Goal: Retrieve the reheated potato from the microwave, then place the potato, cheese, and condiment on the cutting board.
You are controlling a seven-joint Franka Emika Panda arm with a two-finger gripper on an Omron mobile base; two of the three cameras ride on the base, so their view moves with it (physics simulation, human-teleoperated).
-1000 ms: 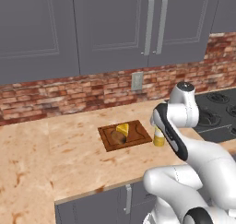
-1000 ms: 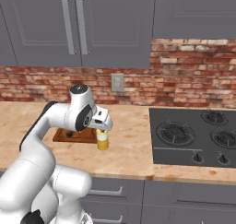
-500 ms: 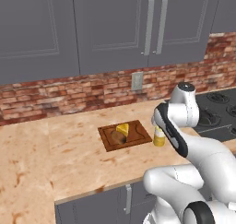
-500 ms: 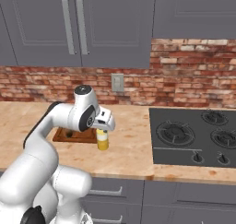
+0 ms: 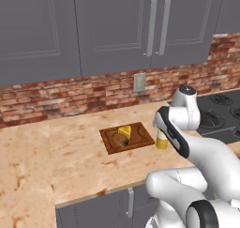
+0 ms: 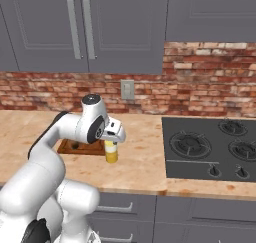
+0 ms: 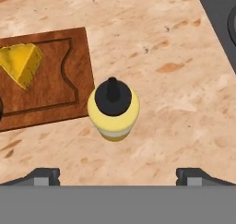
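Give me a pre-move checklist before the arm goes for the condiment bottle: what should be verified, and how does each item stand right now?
1. Gripper open: ok, jaws spread wide.
2. Gripper above the condiment: not yet, cap sits roughly centred but still ahead of the fingertips.
3. Condiment upright on the counter, beside the board: ok.
4. Potato on the cutting board: ok.
5. Cheese on the board: ok.
6. Free room on the board for the bottle: ok, the near end is bare.
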